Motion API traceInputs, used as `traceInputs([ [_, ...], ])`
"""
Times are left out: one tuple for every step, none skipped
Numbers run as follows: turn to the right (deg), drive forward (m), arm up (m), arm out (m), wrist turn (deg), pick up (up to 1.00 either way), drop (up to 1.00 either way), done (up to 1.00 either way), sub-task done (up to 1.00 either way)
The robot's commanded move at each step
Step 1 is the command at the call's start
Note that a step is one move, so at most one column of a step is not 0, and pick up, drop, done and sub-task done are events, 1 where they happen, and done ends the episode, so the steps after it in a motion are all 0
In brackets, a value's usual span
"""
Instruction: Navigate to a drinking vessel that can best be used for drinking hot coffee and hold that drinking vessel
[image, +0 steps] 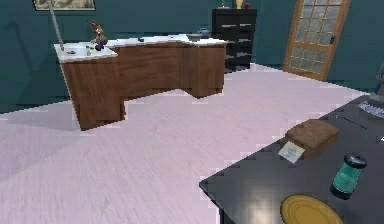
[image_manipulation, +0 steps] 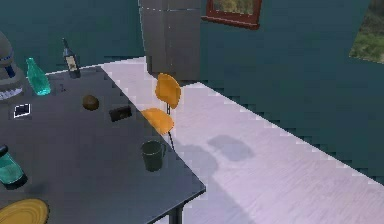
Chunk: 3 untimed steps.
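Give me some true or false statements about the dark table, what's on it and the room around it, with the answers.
1. An orange chair stands beside the dark table. True.
2. The plate on the table is blue. False: it is yellow.
3. A dark cup stands on the table near the edge by the chair. True.
4. The door in the forward view is plain grey metal. False: it is wooden with glass panes.
5. A teal jar with a dark lid stands on the table. True.
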Motion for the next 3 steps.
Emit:
traceInputs([
  [0.0,0.0,0.36,0.0,0.0,0.0,0.0,0.0,0.0],
  [0.0,0.0,0.0,0.36,0.0,0.0,0.0,0.0,0.0],
  [0.0,0.0,0.0,0.0,45.0,0.0,0.0,0.0,0.0],
])
